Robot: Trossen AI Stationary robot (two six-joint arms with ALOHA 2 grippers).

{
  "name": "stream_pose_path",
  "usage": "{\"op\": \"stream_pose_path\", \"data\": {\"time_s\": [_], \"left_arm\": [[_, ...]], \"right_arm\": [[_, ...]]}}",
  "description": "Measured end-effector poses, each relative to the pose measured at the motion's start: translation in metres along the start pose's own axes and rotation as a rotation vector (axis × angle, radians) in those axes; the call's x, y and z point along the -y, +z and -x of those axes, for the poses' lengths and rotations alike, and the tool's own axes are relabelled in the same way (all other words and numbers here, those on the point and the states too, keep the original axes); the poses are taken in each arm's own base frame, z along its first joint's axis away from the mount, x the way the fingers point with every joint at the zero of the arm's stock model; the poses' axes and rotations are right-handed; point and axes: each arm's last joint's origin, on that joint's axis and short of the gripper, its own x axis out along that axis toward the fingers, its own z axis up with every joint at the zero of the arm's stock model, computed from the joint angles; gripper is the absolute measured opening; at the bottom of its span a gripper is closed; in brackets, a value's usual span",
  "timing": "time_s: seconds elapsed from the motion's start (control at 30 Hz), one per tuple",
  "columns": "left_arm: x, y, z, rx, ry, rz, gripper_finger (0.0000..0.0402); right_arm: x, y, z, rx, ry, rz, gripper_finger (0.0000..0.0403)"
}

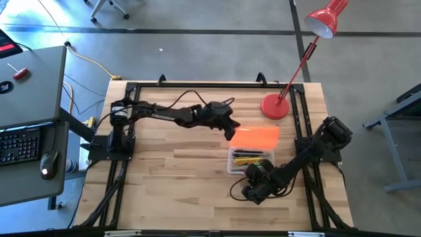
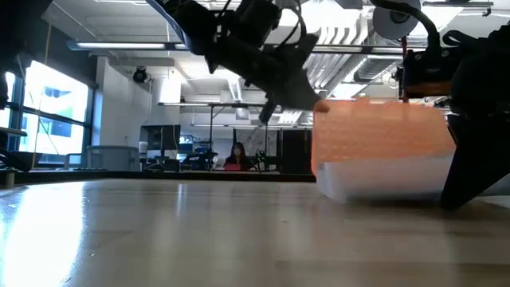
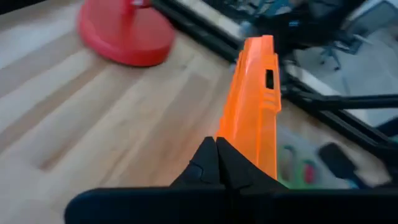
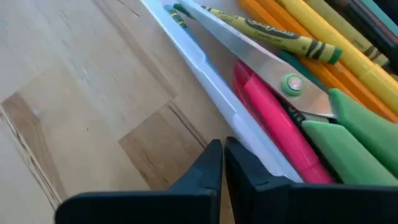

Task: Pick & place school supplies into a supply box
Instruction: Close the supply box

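The supply box [image 1: 245, 160] is a clear case lying on the table, its orange lid [image 1: 258, 137] swung up and open at its far side. Green-handled scissors [image 4: 348, 118], a pink marker [image 4: 273, 118] and yellow and orange pencils [image 4: 348, 43] lie inside it. My left gripper [image 1: 230, 133] is shut at the lid's left end. In the low view its tip [image 2: 319, 104] meets the lid's upper corner [image 2: 325, 110]. My right gripper [image 1: 255, 178] is shut at the box's near side, low over the table. My left gripper touches the raised lid's free edge near its left corner [image 3: 233, 134] with the side of its shut fingers [image 3: 211, 165], coming slanted down from the table's left. The lid stands tilted up on its hinge, nothing pinched. My right gripper has its shut fingertips [image 4: 214, 158] against the outside of the box's clear wall [image 4: 249, 134], low by the table; whether they press it I cannot tell.
A red lamp with a round base [image 1: 275, 106] stands at the table's far right, close behind the lid. Black frame rails [image 1: 299, 118] run along the table's edges. Bare wood [image 1: 171, 171] spreads to the left and near side of the box.
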Motion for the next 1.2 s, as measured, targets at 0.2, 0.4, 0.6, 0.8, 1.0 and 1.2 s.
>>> {"op": "stream_pose_path", "data": {"time_s": [0.2,0.4,0.6,0.8,1.0,1.2], "left_arm": [[0.025,-0.009,0.008,-0.063,-0.068,-0.038,0.0018],[0.041,-0.021,0.013,-0.101,0.001,-0.087,0.0016],[0.049,-0.039,0.013,-0.161,0.095,-0.131,0.0017],[0.056,-0.036,0.013,-0.114,0.074,-0.153,0.0016],[0.055,-0.036,0.013,-0.113,0.080,-0.149,0.0017],[0.056,-0.032,0.015,-0.089,0.088,-0.151,0.0017]], "right_arm": [[0.001,0.000,0.000,-0.002,-0.004,-0.013,0.0000],[0.000,-0.001,0.000,-0.001,0.000,-0.011,0.0000],[-0.011,-0.013,0.006,0.054,0.091,0.022,0.0000],[-0.029,-0.027,0.024,0.139,0.260,0.003,0.0000],[-0.036,-0.030,0.046,0.287,0.331,0.057,0.0000],[-0.048,-0.028,0.059,0.342,0.468,0.097,0.0000]]}}
